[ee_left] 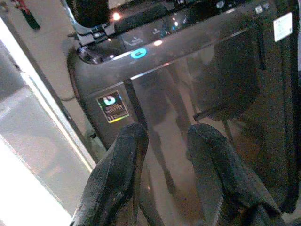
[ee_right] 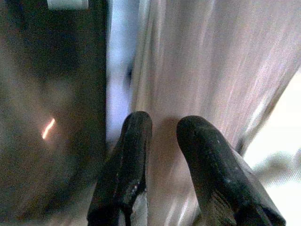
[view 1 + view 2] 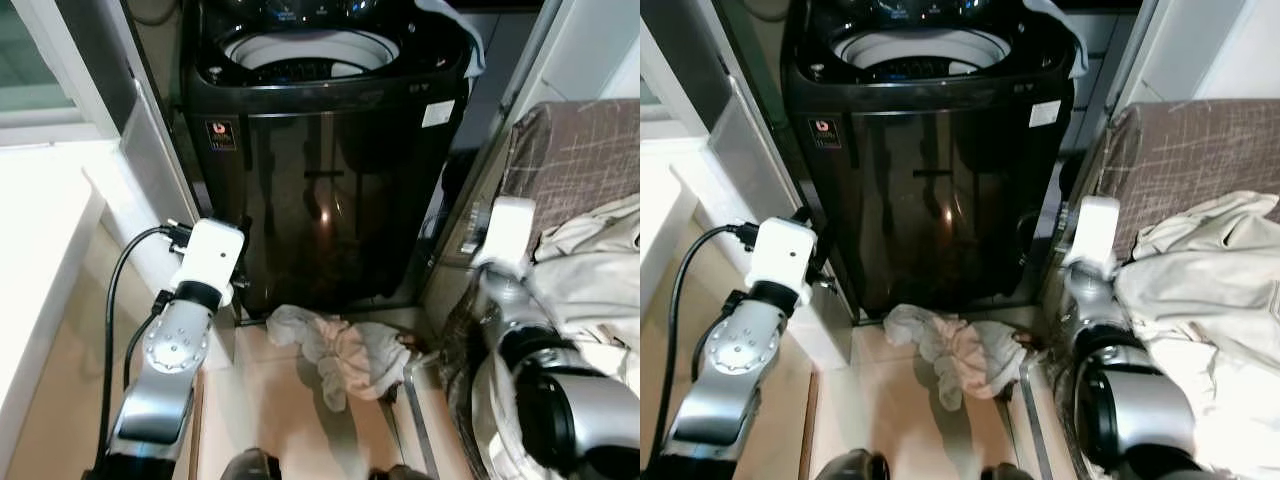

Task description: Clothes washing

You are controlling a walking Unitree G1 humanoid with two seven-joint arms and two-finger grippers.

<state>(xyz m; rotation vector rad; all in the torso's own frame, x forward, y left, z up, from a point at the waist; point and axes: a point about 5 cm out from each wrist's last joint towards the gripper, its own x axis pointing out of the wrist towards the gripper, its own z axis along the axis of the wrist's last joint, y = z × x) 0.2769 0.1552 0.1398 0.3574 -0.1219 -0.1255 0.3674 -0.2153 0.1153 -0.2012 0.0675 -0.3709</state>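
A black top-loading washing machine [image 3: 320, 170] stands straight ahead with its lid up and its white-rimmed drum [image 3: 305, 50] showing. On the floor at its foot lies a crumpled white and pink cloth [image 3: 335, 350]. A pile of cream clothes [image 3: 590, 270] rests at my right on a brown patterned surface [image 3: 570, 150]. My left gripper [image 1: 164, 134] is held up before the machine's left front corner, open and holding nothing. My right gripper [image 2: 163, 123] is open and bare, pointing into the gap beside the machine's right side.
A white cloth [image 3: 465, 35] hangs over the machine's right rim. A white counter [image 3: 40, 230] and a grey panel [image 3: 150, 150] close off the left. A metal rail [image 3: 415, 410] runs along the floor at the right. The floor strip in front is narrow.
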